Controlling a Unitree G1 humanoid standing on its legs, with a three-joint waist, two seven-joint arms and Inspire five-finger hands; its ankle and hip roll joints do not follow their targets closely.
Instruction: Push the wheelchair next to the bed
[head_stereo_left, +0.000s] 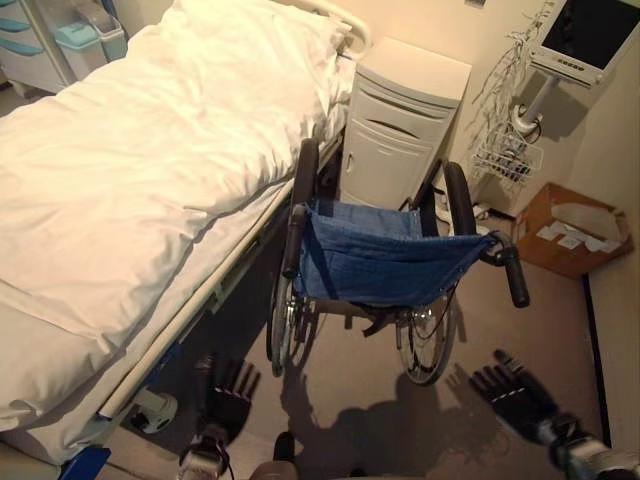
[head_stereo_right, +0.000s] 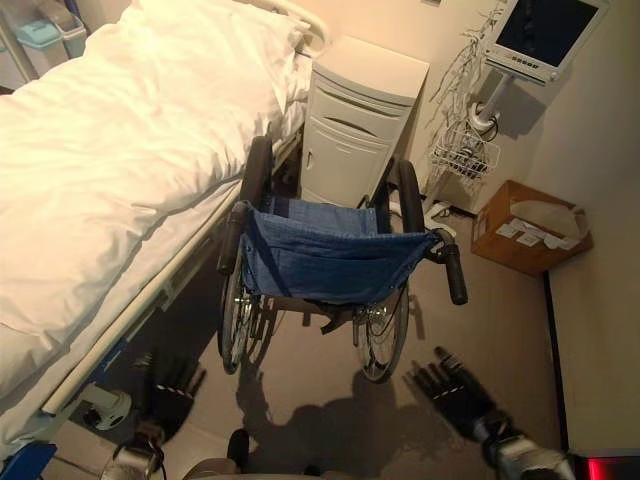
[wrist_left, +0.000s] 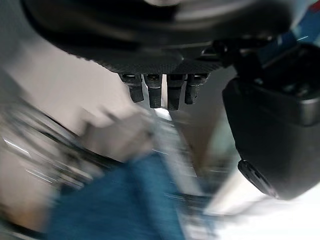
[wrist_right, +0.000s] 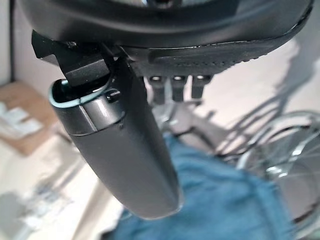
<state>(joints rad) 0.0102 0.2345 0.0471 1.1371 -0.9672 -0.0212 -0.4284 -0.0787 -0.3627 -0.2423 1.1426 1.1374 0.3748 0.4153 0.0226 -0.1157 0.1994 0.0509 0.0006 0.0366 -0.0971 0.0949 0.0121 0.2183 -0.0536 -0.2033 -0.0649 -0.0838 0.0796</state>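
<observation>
in the left eye view we are seeing the blue fabric-backed wheelchair (head_stereo_left: 385, 265) standing just beside the white-sheeted bed (head_stereo_left: 120, 190), our left hand (head_stereo_left: 228, 392) and right hand (head_stereo_left: 513, 394) hanging spread behind it; in each wrist view, straight fingers over blue fabric

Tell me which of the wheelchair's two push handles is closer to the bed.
The left push handle, the black grip hanging right beside the bed edge. The other push handle juts out toward the cardboard box, away from the mattress.
</observation>
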